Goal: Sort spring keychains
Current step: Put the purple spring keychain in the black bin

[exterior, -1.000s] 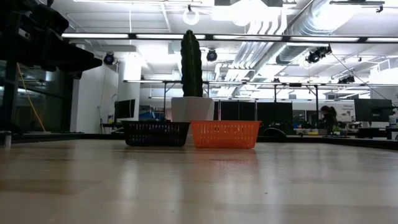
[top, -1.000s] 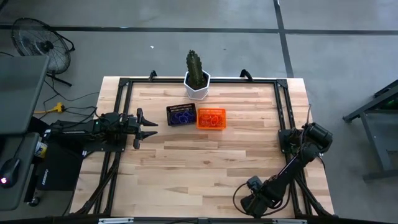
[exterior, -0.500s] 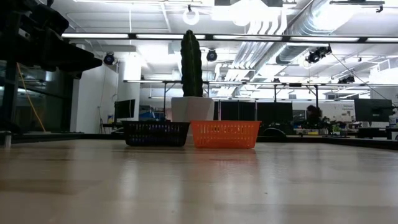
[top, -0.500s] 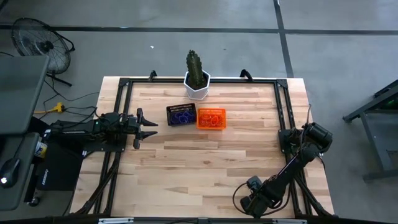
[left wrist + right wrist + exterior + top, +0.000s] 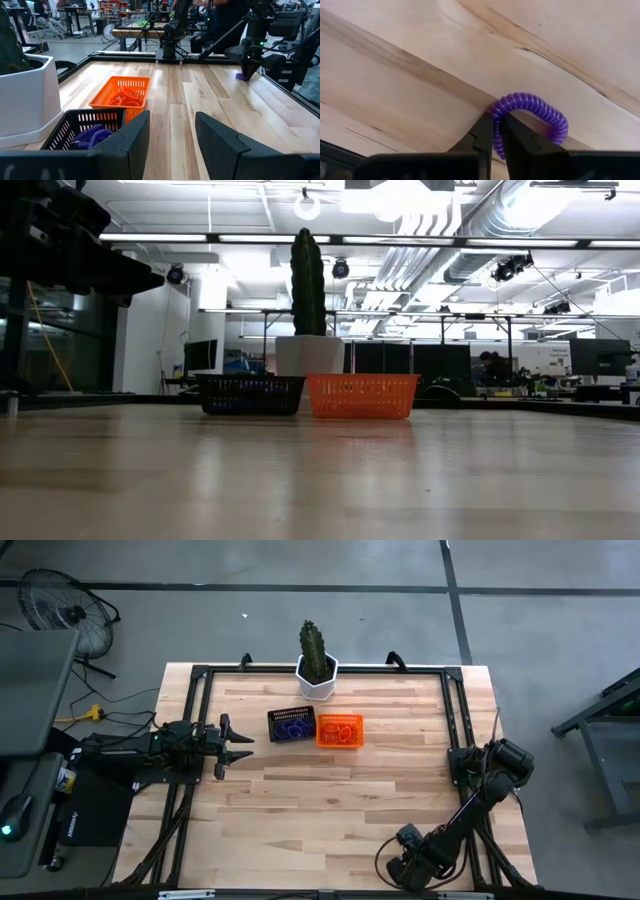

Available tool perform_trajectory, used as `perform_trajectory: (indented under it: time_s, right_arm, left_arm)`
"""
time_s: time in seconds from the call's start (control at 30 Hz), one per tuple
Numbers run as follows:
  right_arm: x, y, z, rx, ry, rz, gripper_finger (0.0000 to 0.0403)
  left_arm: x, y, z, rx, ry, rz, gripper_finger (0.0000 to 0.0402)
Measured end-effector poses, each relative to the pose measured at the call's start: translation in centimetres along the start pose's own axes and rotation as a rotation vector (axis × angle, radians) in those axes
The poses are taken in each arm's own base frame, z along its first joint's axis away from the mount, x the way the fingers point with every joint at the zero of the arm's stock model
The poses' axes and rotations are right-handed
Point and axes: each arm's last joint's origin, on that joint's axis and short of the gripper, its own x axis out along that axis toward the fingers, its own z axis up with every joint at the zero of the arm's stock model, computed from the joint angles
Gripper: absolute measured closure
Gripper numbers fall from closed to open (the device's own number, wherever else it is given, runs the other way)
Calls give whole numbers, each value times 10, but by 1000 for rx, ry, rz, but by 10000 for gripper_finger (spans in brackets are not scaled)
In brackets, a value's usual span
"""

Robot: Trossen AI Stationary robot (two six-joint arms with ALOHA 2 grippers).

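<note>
A purple spring keychain (image 5: 535,111) lies on the wood near the table's near right edge, with my right gripper (image 5: 498,131) shut on it. From the left wrist view it is a small purple spot (image 5: 242,77) under that gripper (image 5: 247,69). Purple keychains (image 5: 292,726) fill the black mesh basket (image 5: 291,713). Orange ones (image 5: 340,729) fill the orange mesh basket (image 5: 339,741) beside it. My left gripper (image 5: 238,745) waits open at the table's left side, pointing at the baskets. My right gripper pinches one side of the purple coil loop (image 5: 495,114) between its two fingers. The fingers come from above, pointing down at the table. The remainder of the loop (image 5: 555,120) arches out beside the fingers and lies on the wood.
A cactus in a white pot (image 5: 317,680) stands right behind the baskets at the far edge. A dark metal frame (image 5: 455,730) runs along the table's sides. Bare wood (image 5: 330,800) spans the table's middle between the baskets and my right gripper.
My right arm has sunk a little toward the table's near edge.
</note>
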Motion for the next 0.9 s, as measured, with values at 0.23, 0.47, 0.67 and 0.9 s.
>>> perform_trajectory:
  time_s: [0.23, 0.47, 0.67, 0.9]
  right_arm:
    - [-14, 12, 5, -17, -213, 91, 376]
    - [-41, 17, 17, -80, -368, 216, 382]
    - [-74, 19, 34, -138, -555, 340, 382]
    - [-126, 21, 51, -189, -839, 524, 383]
  left_arm:
    - [0, 0, 0, 0, 0, 0, 245]
    - [0, 0, 0, 0, 0, 0, 245]
    - [0, 0, 0, 0, 0, 0, 245]
    - [0, 0, 0, 0, 0, 0, 245]
